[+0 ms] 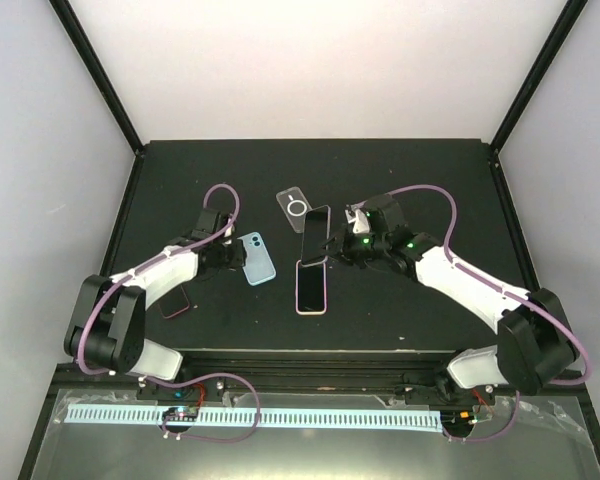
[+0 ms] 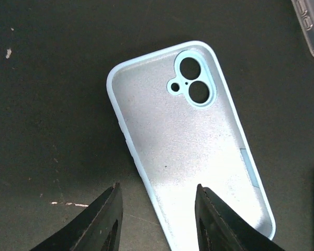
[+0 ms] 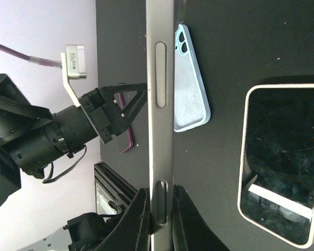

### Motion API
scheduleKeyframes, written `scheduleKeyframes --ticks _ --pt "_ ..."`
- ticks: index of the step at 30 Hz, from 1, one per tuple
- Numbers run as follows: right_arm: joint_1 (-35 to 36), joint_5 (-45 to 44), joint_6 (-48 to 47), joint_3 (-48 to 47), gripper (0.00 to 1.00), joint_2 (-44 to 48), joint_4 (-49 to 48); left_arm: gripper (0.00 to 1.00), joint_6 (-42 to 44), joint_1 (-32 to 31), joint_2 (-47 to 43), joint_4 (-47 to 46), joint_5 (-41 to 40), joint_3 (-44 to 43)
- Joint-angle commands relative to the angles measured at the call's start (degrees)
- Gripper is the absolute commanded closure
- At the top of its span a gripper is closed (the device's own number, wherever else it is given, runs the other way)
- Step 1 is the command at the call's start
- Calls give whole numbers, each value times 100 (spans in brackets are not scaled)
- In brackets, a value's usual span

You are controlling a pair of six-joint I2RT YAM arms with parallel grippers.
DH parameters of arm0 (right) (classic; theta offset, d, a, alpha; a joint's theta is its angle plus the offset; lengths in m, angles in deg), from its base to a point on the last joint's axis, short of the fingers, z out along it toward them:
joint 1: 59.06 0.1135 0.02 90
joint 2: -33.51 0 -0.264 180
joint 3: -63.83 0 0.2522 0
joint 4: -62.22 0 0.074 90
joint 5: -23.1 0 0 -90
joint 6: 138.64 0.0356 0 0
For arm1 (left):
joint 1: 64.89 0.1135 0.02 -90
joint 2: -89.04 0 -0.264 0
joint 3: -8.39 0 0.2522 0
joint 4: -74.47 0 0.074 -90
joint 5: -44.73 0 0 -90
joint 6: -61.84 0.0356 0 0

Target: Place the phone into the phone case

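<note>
**Dark phone pinched on edge, just right of blue case**

The right gripper is pressed together on the dark phone, one finger on each flat face near its near end. The phone is held tilted on edge above the table, just right of the blue case. Its long axis runs near-to-far, roughly parallel to the case's. In the right wrist view its metal side rail faces the camera, with two slim buttons along it.

The blue case lies flat on the table, open side up, with the camera cutout at the far end.

The left gripper is spread over the case's near left edge; contact cannot be told.

- **Clear case:** far-right of the blue case, with a ring mark on it.
- **Pale-rimmed phone:** near-right of the blue case, screen up.
- **Maroon item:** near-left of the blue case, partly under the left arm.
</note>
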Motion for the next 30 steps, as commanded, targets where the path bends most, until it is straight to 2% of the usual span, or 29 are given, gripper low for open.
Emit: scheduleKeyframes --ticks 1,6,11,17,24,30 --pt "-22 -123 -145 -220 97 265 -164 61 -20 36 208 -256 -82 -86" --pt "-21 -128 -148 -183 97 239 -138 63 -3 36 492 -439 40 -41" --pt "-20 -149 -142 -157 96 261 -137 71 -9 34 727 -465 33 -59" --pt "-28 -242 -225 -177 96 251 -95 80 20 37 732 -322 -99 -80" --pt "-28 -202 -240 -221 96 154 -58 82 12 37 786 -308 36 -46" --pt "-29 -233 -261 -127 96 225 -55 89 37 41 739 -274 115 27"
